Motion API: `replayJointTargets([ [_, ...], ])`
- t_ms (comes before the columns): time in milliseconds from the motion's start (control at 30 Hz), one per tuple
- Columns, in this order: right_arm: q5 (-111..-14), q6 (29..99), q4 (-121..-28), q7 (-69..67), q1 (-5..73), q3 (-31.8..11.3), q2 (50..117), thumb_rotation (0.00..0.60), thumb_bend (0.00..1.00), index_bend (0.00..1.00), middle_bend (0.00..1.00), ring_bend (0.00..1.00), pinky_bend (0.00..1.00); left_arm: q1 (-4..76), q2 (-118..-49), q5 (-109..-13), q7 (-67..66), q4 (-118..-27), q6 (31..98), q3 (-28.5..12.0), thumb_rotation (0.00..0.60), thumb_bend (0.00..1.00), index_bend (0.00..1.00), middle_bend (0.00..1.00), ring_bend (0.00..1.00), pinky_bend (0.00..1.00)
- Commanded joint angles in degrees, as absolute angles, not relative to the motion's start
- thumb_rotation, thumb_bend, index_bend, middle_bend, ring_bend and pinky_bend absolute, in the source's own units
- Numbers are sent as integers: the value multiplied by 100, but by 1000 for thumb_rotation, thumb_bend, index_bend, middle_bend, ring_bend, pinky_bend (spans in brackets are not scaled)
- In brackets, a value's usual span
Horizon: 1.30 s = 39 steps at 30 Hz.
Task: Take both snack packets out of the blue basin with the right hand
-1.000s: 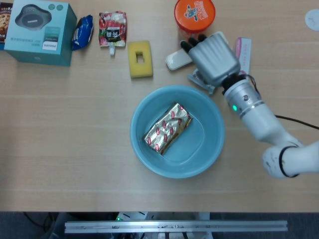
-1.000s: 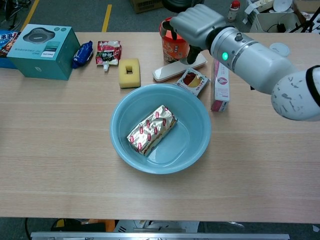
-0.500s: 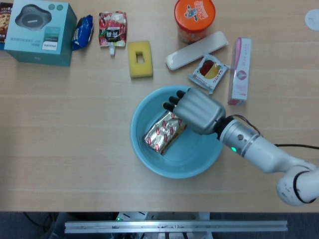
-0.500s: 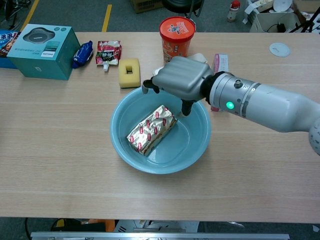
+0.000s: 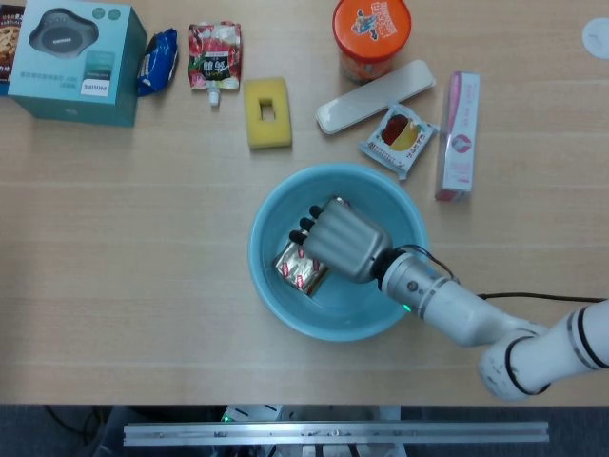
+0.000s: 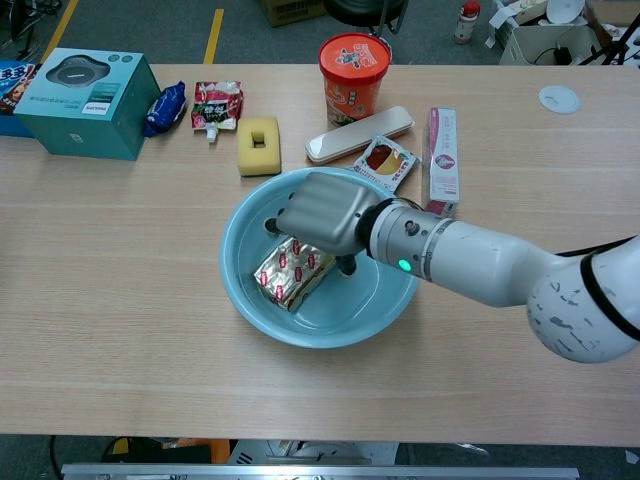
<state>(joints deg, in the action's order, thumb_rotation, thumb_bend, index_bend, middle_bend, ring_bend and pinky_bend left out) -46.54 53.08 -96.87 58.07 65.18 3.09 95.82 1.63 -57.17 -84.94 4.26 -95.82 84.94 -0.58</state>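
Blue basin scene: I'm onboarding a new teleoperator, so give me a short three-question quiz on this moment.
1. True or false: the right hand is over the gold snack packet inside the blue basin.
2. Which item lies on the table between the basin and the pink box?
A. the yellow sponge
B. the small red-and-yellow snack packet
C. the teal box
3. Fill in: the tall tub behind the white remote-like bar is coloured ____.

Key
1. True; the fingers have not closed on the packet.
2. B
3. Orange, the orange cup.
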Motion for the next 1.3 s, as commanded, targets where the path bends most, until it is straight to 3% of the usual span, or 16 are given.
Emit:
replayJointTargets([
  [33, -4476, 5342, -9476, 6000, 6602, 312, 9819, 600, 12, 228, 344, 301, 596, 159, -5709, -8491, 438, -9579, 8494, -56, 600, 359, 224, 187, 109, 100],
  [833, -4108, 5376, -8849, 6556, 6702, 406, 10452, 600, 12, 228, 344, 300, 596, 151, -5700, -8467, 615, -9455, 8419, -31, 600, 360, 225, 187, 109, 100],
  [1300, -4558, 5560, -8573, 6580, 6562, 520, 10640, 600, 14, 262, 361, 299, 596, 194, -5717, -8456, 627, -9434, 8341, -36, 600, 360, 225, 187, 109, 100],
])
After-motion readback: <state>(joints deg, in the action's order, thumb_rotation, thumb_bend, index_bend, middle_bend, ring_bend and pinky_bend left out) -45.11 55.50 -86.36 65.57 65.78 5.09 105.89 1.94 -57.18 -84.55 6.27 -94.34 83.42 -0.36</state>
